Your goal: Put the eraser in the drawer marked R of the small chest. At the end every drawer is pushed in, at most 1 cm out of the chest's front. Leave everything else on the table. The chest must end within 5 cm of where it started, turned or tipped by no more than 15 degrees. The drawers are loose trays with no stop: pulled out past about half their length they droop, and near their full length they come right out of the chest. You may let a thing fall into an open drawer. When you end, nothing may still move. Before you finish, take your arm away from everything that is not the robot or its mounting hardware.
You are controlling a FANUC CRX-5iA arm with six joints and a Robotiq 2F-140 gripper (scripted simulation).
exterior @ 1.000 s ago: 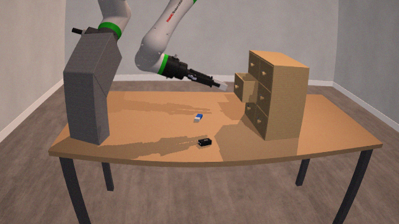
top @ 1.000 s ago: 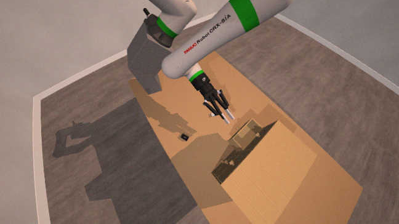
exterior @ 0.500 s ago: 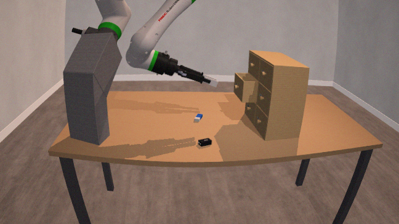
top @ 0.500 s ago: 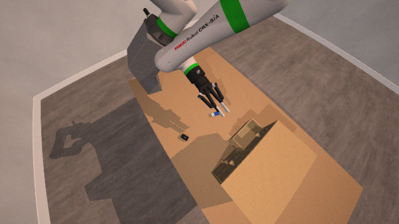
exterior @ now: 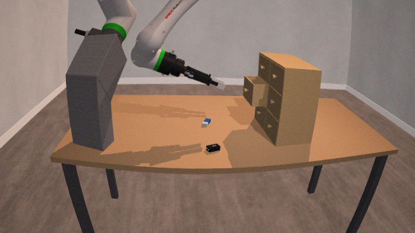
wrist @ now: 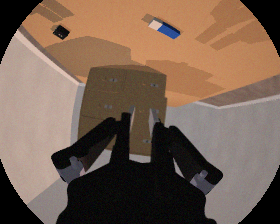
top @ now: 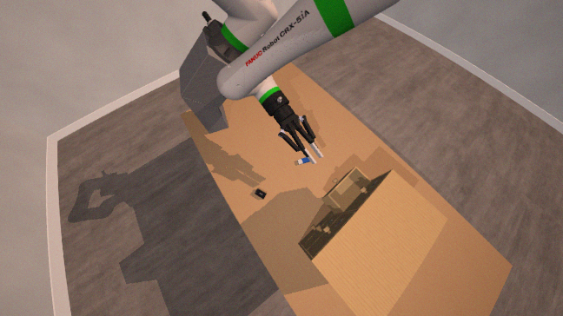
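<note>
The eraser (top: 302,161) (exterior: 206,122) (wrist: 165,28), blue with a white end, lies flat on the table. The small wooden chest (top: 382,224) (exterior: 299,107) (wrist: 101,95) stands upright. Its middle-row drawer in the far column, as the exterior camera sees it (exterior: 260,93), is pulled partly out and looks level; the other drawers look pushed in. I cannot read any drawer's letter. My gripper (top: 317,159) (exterior: 221,85) (wrist: 142,113) is slightly open and empty. It points forward and down, in the air above the table, a short way in front of the pulled-out drawer and touching nothing.
A small black block (top: 260,194) (exterior: 212,148) (wrist: 61,32) lies on the table (top: 243,128) (exterior: 179,133), nearer the exterior view's side than the eraser. The grey robot pedestal (top: 200,81) (exterior: 88,107) stands at the opposite end from the chest.
</note>
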